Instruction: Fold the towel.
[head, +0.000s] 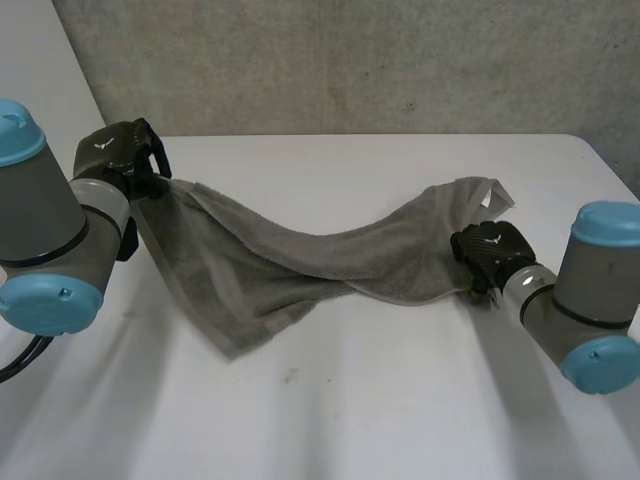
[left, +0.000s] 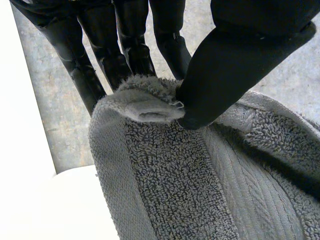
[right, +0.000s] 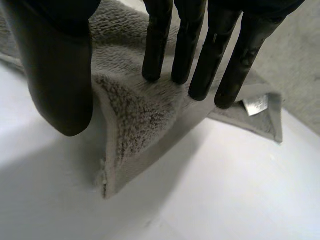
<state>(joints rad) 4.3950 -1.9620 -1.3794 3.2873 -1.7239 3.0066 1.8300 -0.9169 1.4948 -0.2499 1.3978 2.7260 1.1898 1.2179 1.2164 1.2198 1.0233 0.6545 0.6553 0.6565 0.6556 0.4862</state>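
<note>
Looking down from behind the arms, the grey towel (head: 300, 260) is strung across the white table (head: 360, 410) between the two arms. It is twisted once in its middle, and its near part sags onto the tabletop. The left hand (head: 122, 152) has it by a far corner, raised off the surface. The right hand (head: 488, 250) is at the opposite end, on the near edge. I take it they are stretching the cloth out so it can be laid flat before any fold.

Along the left palm, the thumb presses a tuft of the hemmed corner against the straight fingers. It is a firm pinch, and the rest of the cloth hangs away below.

Along the right palm, the straight fingers rest on top of the cloth and the thumb stands well apart from them, the hand still open around the edge. The free corner droops under the hand, and a white label (right: 256, 104) lies at another corner beyond the fingertips. I'd say the twist needs undoing first.
</note>
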